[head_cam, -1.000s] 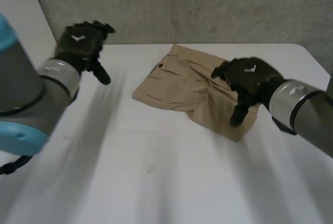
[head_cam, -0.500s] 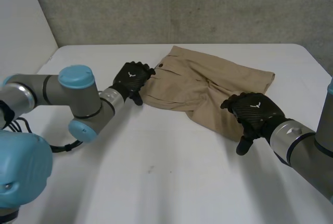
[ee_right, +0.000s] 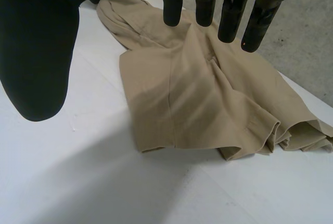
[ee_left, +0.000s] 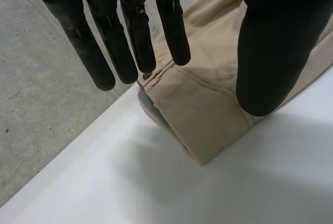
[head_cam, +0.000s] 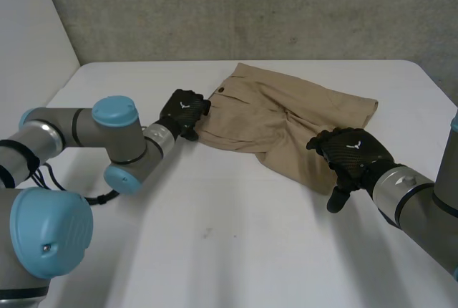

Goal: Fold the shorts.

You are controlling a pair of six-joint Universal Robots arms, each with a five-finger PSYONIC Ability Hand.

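Tan shorts (head_cam: 279, 125) lie flat across the far middle of the white table (head_cam: 215, 236), waistband to the left, legs to the right. My left hand (head_cam: 182, 111) is at the near waistband corner (ee_left: 208, 114). Its fingers (ee_left: 130, 36) hang straight over the corner's edge and its thumb (ee_left: 276, 41) hovers above the cloth on the other side, with nothing pinched. My right hand (head_cam: 351, 157) is open at the near edge of the near leg. Its fingers (ee_right: 229, 10) are spread above the shorts (ee_right: 197, 99) and its thumb (ee_right: 36, 41) is over bare table.
A grey concrete wall (head_cam: 250, 7) stands behind the table's far edge. Bare tabletop stretches from the shorts to the near edge. My left arm (head_cam: 114, 132) lies low across the table's left side.
My left arm swung down from the raised left side to the waistband corner, and its fingers have drawn closer to the thumb. My right hand came down at the leg's near edge.
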